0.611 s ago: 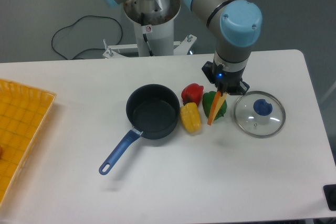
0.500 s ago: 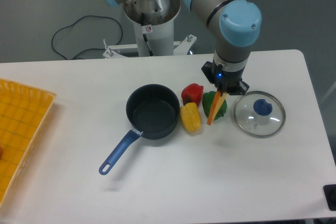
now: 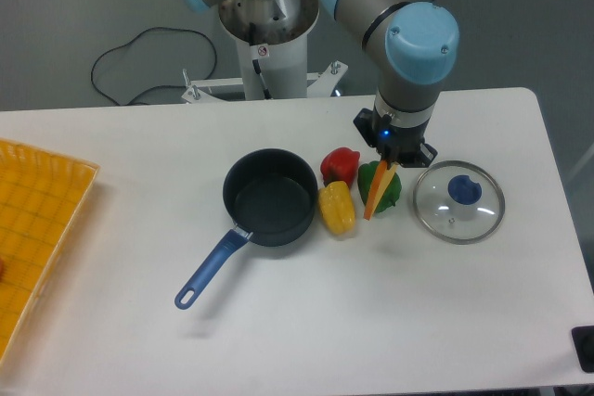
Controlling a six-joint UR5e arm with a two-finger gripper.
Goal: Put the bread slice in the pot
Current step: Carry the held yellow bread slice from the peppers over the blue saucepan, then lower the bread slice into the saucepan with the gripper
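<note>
The bread slice (image 3: 379, 191) hangs edge-on from my gripper (image 3: 393, 157), showing its orange crust, above the green pepper. My gripper is shut on the slice's top edge. The pot (image 3: 270, 197) is a dark round saucepan with a blue handle (image 3: 211, 269) pointing to the front left. It stands left of the gripper, beyond the yellow and red peppers, and looks empty.
A yellow pepper (image 3: 337, 208) and a red pepper lie between pot and gripper, and a green pepper lies under the bread slice. A glass lid with a blue knob (image 3: 458, 201) lies at the right. A yellow basket (image 3: 37, 229) is at the left edge.
My gripper with the bread slice has shifted slightly to the left. Nothing else has moved.
</note>
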